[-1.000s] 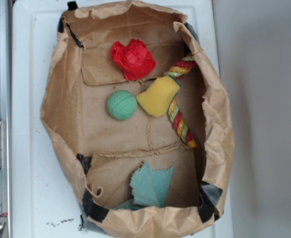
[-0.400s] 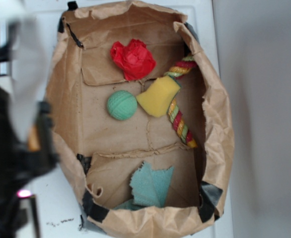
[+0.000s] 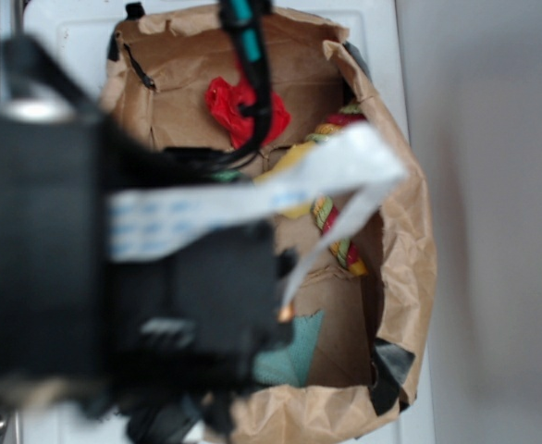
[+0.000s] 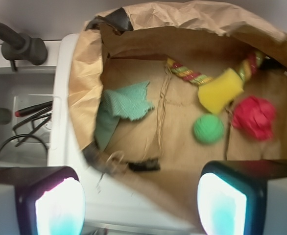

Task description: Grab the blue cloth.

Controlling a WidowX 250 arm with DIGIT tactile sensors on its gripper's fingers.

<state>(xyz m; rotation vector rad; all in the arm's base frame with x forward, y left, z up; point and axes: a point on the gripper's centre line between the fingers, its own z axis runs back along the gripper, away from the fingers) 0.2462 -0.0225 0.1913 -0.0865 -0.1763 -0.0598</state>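
Observation:
The blue cloth (image 4: 125, 102) is a teal waffle fabric with jagged edges, lying flat at one end of the brown paper bag (image 4: 84, 83). In the exterior view most of the blue cloth (image 3: 294, 347) shows, under the blurred black arm. My gripper (image 4: 140, 204) is open, its two glowing fingers (image 4: 59, 205) wide apart with nothing between them. It hovers high over the bag's side wall and white rim, well short of the cloth.
In the bag lie a green ball (image 4: 208, 129), a yellow sponge (image 4: 221, 90), a striped rope toy (image 4: 188, 74) and a red cloth (image 4: 254, 117). A sink (image 4: 21, 117) with a dark faucet (image 4: 17, 45) lies beside the white counter (image 4: 62, 122). The arm covers the exterior view's left half.
The arm has swept in from the left edge and now covers the left and lower part of the bag. The objects in the bag have not moved.

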